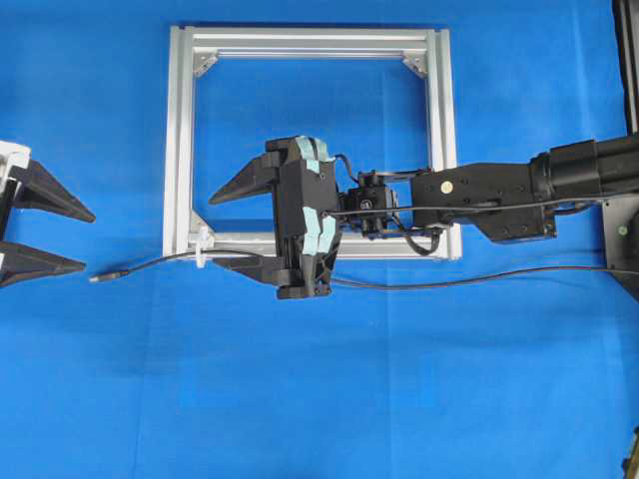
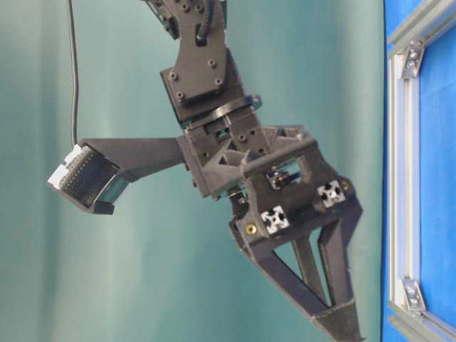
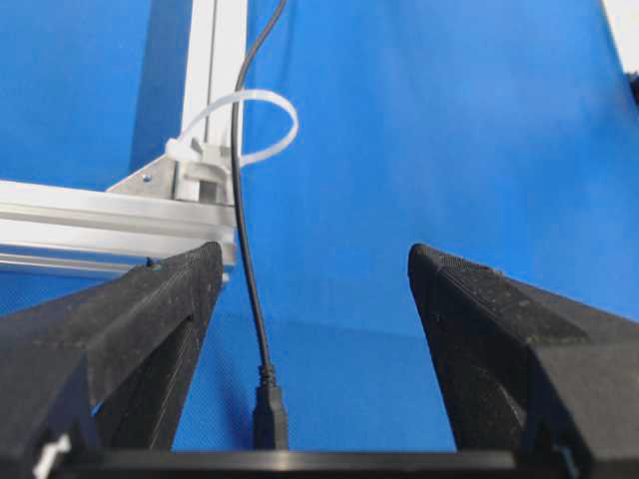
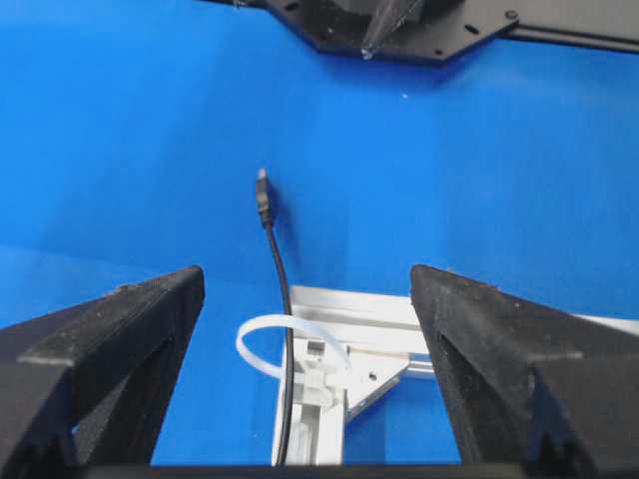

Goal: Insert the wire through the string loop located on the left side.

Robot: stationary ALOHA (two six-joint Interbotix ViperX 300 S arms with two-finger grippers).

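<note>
Four views share one landmark, the aluminium frame [image 1: 310, 150] lying on the blue cloth [image 1: 399, 399].

From overhead, the string loop [image 1: 203, 246] sits at the frame's lower-left corner. The wire [image 1: 160, 263] passes through it, its plug tip [image 1: 103, 276] lying on the cloth left of the frame, its other end trailing away right below the frame. The right gripper [image 1: 228, 228] hangs over that corner, fingers spread wide, holding nothing. The left gripper [image 1: 88, 239] waits left of the frame, fingers apart, empty.

At table level, only one black gripper [image 2: 338, 317] fills the picture, the frame's edge to its right; neither wire nor loop shows, and which arm this is cannot be told.

Through the left wrist camera, the loop [image 3: 255, 125] arches off the frame's corner and the wire [image 3: 245, 230] runs through it, the plug [image 3: 270, 414] lying between the parted fingers [image 3: 140, 319].

Through the right wrist camera, the loop [image 4: 275, 349] and wire [image 4: 285, 329] appear from the opposite side, plug tip [image 4: 264, 195] beyond the frame, between open fingers [image 4: 499, 349].
</note>
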